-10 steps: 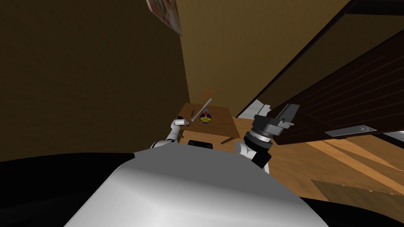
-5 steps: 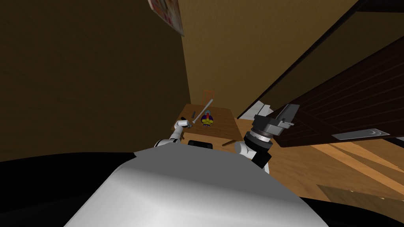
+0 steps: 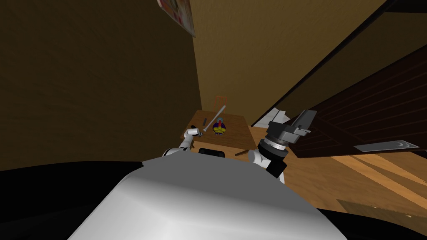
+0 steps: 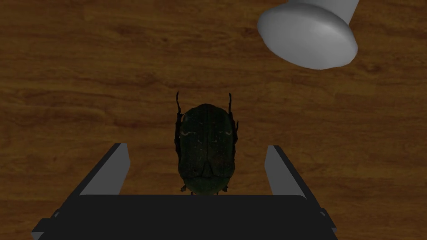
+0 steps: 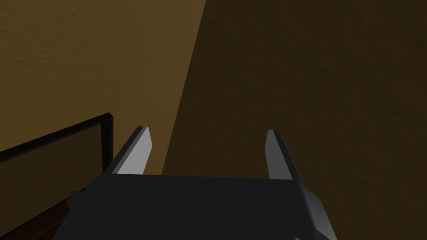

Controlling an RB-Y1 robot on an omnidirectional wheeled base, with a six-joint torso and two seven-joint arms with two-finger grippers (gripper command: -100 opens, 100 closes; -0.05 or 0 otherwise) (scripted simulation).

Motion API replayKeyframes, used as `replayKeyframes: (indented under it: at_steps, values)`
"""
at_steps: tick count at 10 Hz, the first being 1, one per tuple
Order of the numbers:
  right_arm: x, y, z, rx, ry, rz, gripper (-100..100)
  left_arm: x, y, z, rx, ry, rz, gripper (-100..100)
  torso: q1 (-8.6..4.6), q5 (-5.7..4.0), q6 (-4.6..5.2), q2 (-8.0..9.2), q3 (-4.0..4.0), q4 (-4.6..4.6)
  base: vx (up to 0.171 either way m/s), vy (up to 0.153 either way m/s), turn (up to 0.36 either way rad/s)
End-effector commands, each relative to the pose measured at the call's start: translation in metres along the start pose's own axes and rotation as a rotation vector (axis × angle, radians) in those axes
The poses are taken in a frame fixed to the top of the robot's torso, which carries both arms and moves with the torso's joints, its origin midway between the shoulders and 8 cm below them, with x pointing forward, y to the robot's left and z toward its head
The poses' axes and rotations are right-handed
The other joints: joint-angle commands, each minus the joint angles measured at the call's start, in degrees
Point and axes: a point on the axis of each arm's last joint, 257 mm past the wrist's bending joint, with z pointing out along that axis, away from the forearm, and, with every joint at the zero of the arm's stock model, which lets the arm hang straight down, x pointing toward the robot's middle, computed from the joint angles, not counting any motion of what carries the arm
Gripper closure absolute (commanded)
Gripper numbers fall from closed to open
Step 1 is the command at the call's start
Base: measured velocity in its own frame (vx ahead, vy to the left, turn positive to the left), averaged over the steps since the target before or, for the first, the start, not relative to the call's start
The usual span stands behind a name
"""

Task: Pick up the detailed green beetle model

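Note:
The beetle model [image 4: 205,152], dark green with fine pale markings and thin black legs, lies flat on a brown wooden table top [image 4: 83,83]. My left gripper [image 4: 196,146] is open just above it, one finger on each side of its body with a gap on both sides. In the head view the left gripper [image 3: 193,132] hangs over the near left corner of the small wooden table [image 3: 233,135]. My right gripper [image 3: 305,118] is raised to the right of the table, and its fingers [image 5: 135,152] stand open with nothing between them.
A grey bat [image 3: 214,117] lies slantwise across the table, its rounded knob end [image 4: 308,35] close beyond the beetle. A colourful toy [image 3: 219,126] and a small dark stick [image 3: 204,121] also lie there. A dark wooden door [image 3: 367,108] stands to the right.
The room in the head picture has shifted a little, so I moved. My left hand has crept slightly right and down at the table's near corner. The right arm holds still.

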Motion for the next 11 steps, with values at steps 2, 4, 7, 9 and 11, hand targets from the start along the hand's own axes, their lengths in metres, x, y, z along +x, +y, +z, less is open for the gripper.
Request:
replayKeyframes:
  at_steps: [2, 4, 7, 9, 11]
  values:
    - [0.000, 0.000, 0.000, 0.000, 0.000, 0.000, 0, 0.000, 0.000, 0.001, 0.000, 0.003, 0.001, 100, 0.04, 0.00, 0.00, 0.12, 0.06, 0.02, 0.023, -0.007, 0.002]
    - [0.000, 0.000, 0.000, 0.000, 0.000, 0.000, 0, 0.000, 0.001, 0.000, -0.001, 0.003, 0.002, 100, 0.16, 0.04, -0.01, 0.20, 0.10, 0.02, 0.000, 0.000, 0.000]
    - [0.000, 0.000, 0.000, 0.000, 0.000, 0.000, 0, 0.000, 0.001, 0.001, -0.001, 0.003, 0.002, 0, 0.20, 0.04, -0.01, 0.17, 0.08, 0.01, 0.000, 0.000, 0.000]
    - [0.000, 0.000, 0.000, 0.000, 0.000, 0.000, 0, 0.014, 0.002, -0.009, 0.003, 0.003, -0.007, 100, 0.23, 0.04, 0.01, 0.32, 0.17, 0.06, -0.073, 0.020, -0.051]
    - [0.000, 0.000, 0.000, 0.000, 0.000, 0.000, 0, 0.013, 0.002, -0.007, 0.002, 0.005, -0.005, 0, 0.25, 0.05, -0.02, 0.38, 0.20, 0.06, -0.023, 0.008, -0.005]
